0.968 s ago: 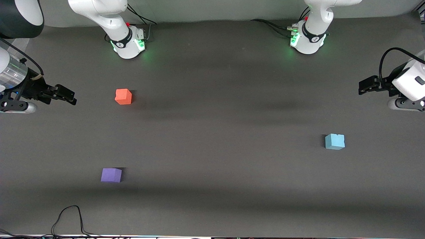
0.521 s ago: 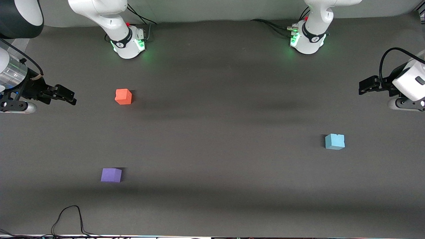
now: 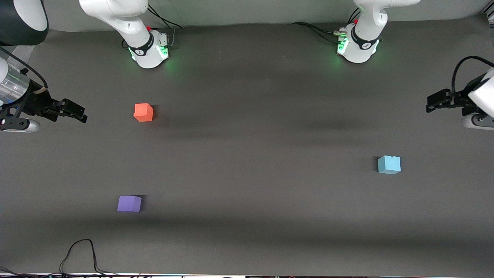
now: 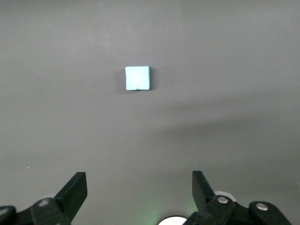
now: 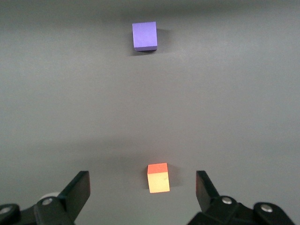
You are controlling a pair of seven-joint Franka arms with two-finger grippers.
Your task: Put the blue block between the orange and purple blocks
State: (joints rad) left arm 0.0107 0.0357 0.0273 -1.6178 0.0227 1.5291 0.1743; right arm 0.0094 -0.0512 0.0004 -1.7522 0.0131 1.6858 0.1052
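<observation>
Front view shows the left gripper (image 3: 431, 105) spread wide and empty over the table's (image 3: 247, 154) left-arm end, the blue block (image 3: 389, 164) lying apart from it amid bare surface, while the right gripper (image 3: 79, 113), equally spread and empty, waits beside the orange block (image 3: 143, 112), the purple block (image 3: 129, 203) well apart.

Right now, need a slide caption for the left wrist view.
Open left gripper hangs above the dark table, small sky-blue foam cube ahead, untouched.
</observation>
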